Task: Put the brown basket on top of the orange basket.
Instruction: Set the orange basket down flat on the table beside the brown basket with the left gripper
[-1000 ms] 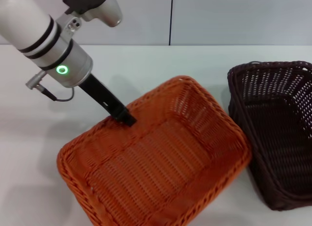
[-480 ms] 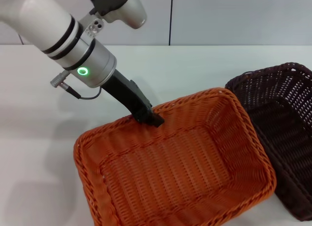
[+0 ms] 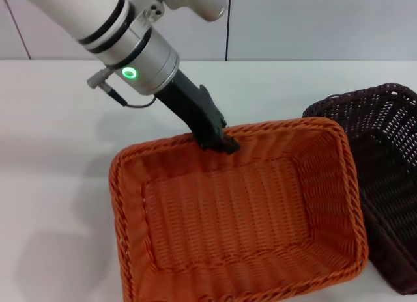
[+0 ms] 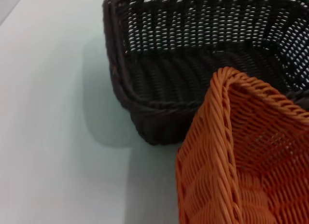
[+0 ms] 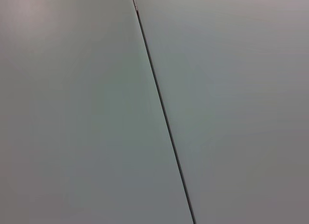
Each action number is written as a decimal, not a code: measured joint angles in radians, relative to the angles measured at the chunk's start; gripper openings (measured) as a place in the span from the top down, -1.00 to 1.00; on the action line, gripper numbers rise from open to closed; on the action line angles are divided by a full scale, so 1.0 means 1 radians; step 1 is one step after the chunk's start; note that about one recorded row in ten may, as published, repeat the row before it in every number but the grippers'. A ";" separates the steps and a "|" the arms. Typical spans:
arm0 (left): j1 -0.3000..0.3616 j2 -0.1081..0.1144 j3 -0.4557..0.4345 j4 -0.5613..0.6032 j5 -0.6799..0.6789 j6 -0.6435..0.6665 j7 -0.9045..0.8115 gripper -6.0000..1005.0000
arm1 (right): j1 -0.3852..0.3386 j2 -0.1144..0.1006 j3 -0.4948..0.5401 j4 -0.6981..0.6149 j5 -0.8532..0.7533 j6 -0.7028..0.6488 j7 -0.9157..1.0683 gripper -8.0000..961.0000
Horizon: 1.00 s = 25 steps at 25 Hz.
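Left gripper point(image 3: 220, 144) sits on the far long rim of the orange basket point(image 3: 241, 217), fingers clenched on that braided rim, one finger inside the wall, the other presumably outside (hidden behind the rim in the head view, so only probable).

Change over the last second: the arm has swept rightward, carrying the orange basket with it. The basket has also rotated; its long axis now runs roughly square to the head view, where a second ago it lay diagonal. It hangs from the fingers tilted, the rim at the fingers high and the opposite rim low. I cannot tell whether any part of it touches the tabletop point(image 3: 52, 120).

Beyond the fingers to the right: the brown basket point(image 3: 384, 178) rests on the tabletop. The orange basket's right-hand corner now overlaps its near rim; the left wrist view shows the orange corner point(image 4: 231, 151) in front of the brown interior point(image 4: 203, 60).

Meaning for the task: the motion is setting orange down beside brown. The brown basket is untouched by any fingers.

Right gripper: not in view; its wrist camera shows only a plain panel with a seam point(image 5: 164, 113).
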State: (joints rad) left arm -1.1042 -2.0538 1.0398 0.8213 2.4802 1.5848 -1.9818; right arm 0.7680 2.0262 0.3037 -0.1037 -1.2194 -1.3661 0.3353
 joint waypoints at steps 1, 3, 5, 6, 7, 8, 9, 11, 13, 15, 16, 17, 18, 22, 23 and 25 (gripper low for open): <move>0.000 0.000 0.000 0.000 0.000 0.000 0.000 0.66 | 0.000 0.000 0.000 0.000 0.000 0.000 0.000 -0.29; -0.015 0.000 -0.002 0.032 0.005 0.030 0.023 0.66 | -0.001 0.002 0.000 0.001 0.000 0.001 0.000 -0.29; -0.016 -0.001 -0.002 0.051 0.005 0.042 0.031 0.66 | -0.001 0.002 0.000 0.002 0.000 0.002 -0.001 -0.29; -0.016 -0.001 -0.002 0.051 0.005 0.042 0.031 0.66 | -0.001 0.003 0.000 0.002 0.000 0.002 -0.002 -0.29; -0.016 -0.001 -0.002 0.051 0.005 0.042 0.031 0.66 | -0.001 0.003 0.000 0.002 0.000 0.003 -0.002 -0.29; -0.026 -0.001 -0.005 0.073 0.009 0.068 0.038 0.66 | -0.001 0.003 0.000 0.002 0.000 0.003 -0.002 -0.29; -0.030 -0.001 -0.006 0.080 0.009 0.075 0.041 0.66 | -0.002 0.003 0.000 0.002 0.000 0.003 -0.002 -0.29; -0.033 -0.001 -0.006 0.093 0.009 0.083 0.046 0.66 | -0.003 0.003 0.000 0.002 0.000 0.003 -0.002 -0.29; -0.034 -0.002 -0.005 0.105 0.009 0.084 0.051 0.65 | -0.004 0.003 0.000 0.002 0.000 0.003 -0.002 -0.29; -0.036 -0.002 -0.008 0.107 0.006 0.080 0.057 0.65 | -0.004 0.004 0.000 0.002 0.000 0.003 -0.002 -0.29; -0.039 -0.002 -0.008 0.107 0.005 0.079 0.059 0.65 | -0.005 0.005 0.000 0.003 0.000 0.003 -0.002 -0.29; -0.042 -0.002 -0.005 0.105 0.007 0.079 0.060 0.65 | -0.005 0.005 0.000 0.003 0.000 0.003 -0.002 -0.29; -0.044 -0.002 -0.002 0.103 0.009 0.079 0.061 0.65 | -0.005 0.005 0.000 0.003 0.000 0.003 -0.002 -0.29; -0.051 -0.004 0.020 0.090 0.041 0.070 0.064 0.65 | -0.008 0.005 0.000 0.003 0.000 0.003 -0.002 -0.29; -0.052 -0.006 0.027 0.089 0.051 0.064 0.065 0.65 | -0.009 0.005 0.000 0.003 0.000 0.003 -0.002 -0.29; -0.052 -0.008 0.045 0.090 0.058 0.054 0.065 0.66 | -0.009 0.005 0.000 0.002 0.001 0.008 -0.002 -0.29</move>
State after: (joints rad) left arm -1.1559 -2.0614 1.0849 0.9110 2.5380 1.6392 -1.9169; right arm 0.7594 2.0310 0.3037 -0.1012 -1.2187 -1.3586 0.3328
